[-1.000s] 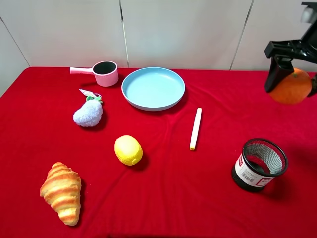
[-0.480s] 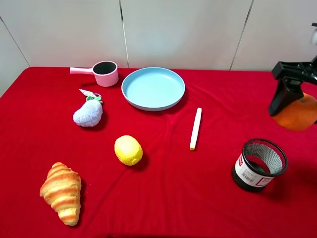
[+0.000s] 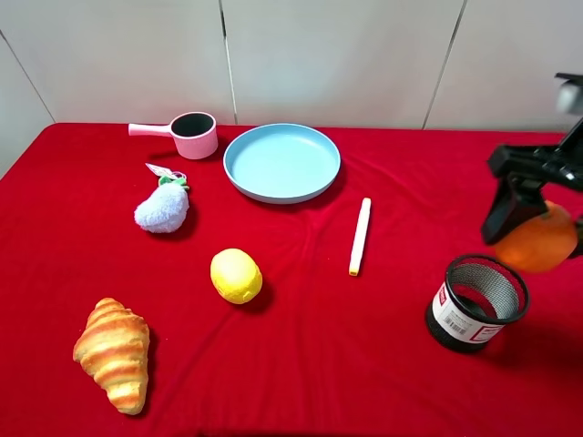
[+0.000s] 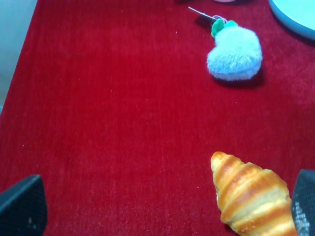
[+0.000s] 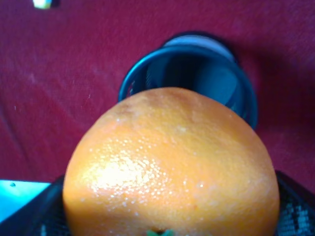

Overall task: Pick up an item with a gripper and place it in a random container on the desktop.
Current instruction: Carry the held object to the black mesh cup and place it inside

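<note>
My right gripper is shut on the orange mandarin and holds it in the air at the far right, above and behind the black wire-mesh cup. In the right wrist view the mandarin fills the frame, with the cup's open rim beyond it and the fingers mostly hidden. The cup stands upright on the red cloth, its white label facing front. My left gripper is open; only its dark fingertips show, high over the cloth beside the croissant.
A light-blue plate and pink saucepan stand at the back. A white marker lies mid-table. A yellow lemon-like ball, a blue plush and a croissant lie on the left half.
My right gripper with the mandarin has moved level toward the mesh cup, still well above the table. Nothing else has moved.
</note>
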Robot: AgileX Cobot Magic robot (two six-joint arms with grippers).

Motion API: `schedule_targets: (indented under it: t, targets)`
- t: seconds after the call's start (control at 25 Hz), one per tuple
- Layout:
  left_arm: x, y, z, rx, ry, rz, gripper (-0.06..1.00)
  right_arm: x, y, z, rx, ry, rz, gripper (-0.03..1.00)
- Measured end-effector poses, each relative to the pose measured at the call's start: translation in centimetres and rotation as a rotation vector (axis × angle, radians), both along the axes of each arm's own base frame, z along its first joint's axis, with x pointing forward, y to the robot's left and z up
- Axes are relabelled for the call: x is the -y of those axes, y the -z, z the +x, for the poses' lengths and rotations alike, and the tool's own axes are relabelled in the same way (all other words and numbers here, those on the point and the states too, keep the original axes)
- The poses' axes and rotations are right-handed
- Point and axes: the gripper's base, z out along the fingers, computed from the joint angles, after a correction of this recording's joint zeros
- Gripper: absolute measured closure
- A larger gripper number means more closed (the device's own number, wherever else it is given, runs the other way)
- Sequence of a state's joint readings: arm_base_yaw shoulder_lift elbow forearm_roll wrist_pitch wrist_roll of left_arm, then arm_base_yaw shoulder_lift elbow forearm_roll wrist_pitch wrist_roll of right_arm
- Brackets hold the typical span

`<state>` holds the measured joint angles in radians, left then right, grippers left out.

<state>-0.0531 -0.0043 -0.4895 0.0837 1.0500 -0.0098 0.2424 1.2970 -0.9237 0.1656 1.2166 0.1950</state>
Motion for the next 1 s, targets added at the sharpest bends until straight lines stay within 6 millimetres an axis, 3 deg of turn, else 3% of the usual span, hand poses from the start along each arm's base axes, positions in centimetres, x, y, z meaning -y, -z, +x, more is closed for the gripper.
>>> schedule_targets:
  t: [0.28,0.68,1.0]
  targets:
    - [0.0,0.0,0.0,0.000,0.000,0.000,-0.04,-1.7,0.6,-0.8,0.019,-0.034,-0.055,0.42]
    - [0.0,0.0,0.0,0.000,0.000,0.000,-0.04,-1.4,4.2,-1.6,0.056,-0.020,-0.064,0.42]
    - [0.0,0.0,0.0,0.000,0.000,0.000,-0.04,-1.2,5.0,-1.8,0.074,-0.018,-0.066,0.42]
